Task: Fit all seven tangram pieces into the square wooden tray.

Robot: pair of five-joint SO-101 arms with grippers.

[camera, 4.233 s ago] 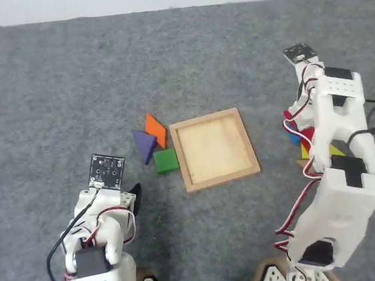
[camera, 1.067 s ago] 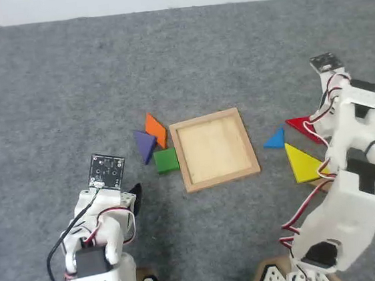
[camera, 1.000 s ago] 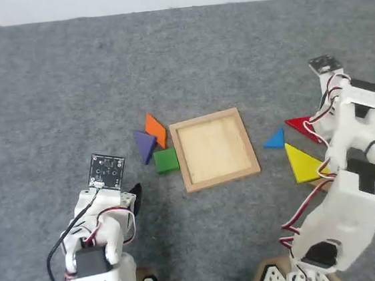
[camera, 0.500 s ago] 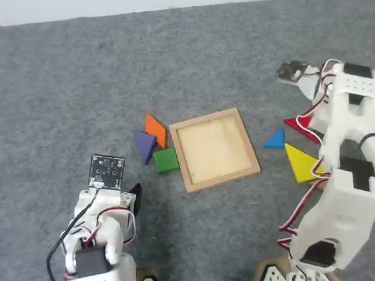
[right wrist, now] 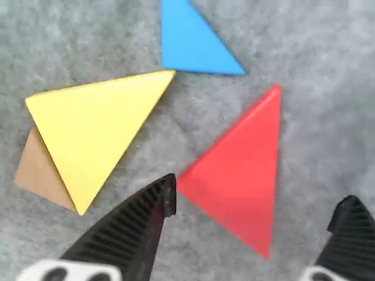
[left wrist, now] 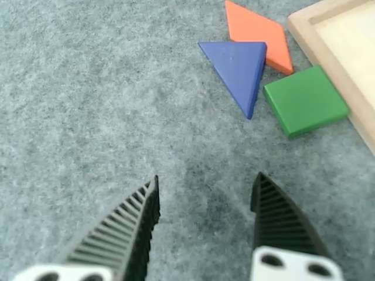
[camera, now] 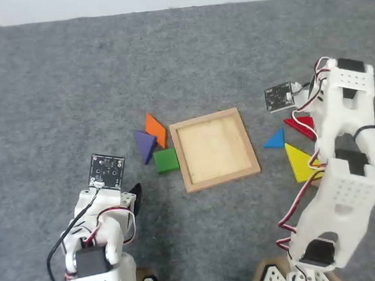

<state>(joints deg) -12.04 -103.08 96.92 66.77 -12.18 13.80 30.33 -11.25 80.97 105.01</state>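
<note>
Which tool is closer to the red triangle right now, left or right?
Right. The right tool is over the red triangle, open, fingers straddling it. The left tool is across the tray, open, short of the green square.

Grey felt table [camera: 67, 79]. Ahead of the spread jaws of the left gripper [left wrist: 207, 177]: purple triangle [left wrist: 237, 67], orange parallelogram [left wrist: 258, 35] and green square [left wrist: 304, 100], clustered; wooden tray [camera: 205, 117] beside the square. Under the gap between the jaws of the right gripper [right wrist: 261, 190]: red triangle [right wrist: 240, 181]. Beyond: yellow triangle [right wrist: 96, 126] overlapping tan piece [right wrist: 35, 172], blue triangle [right wrist: 190, 44].
</note>
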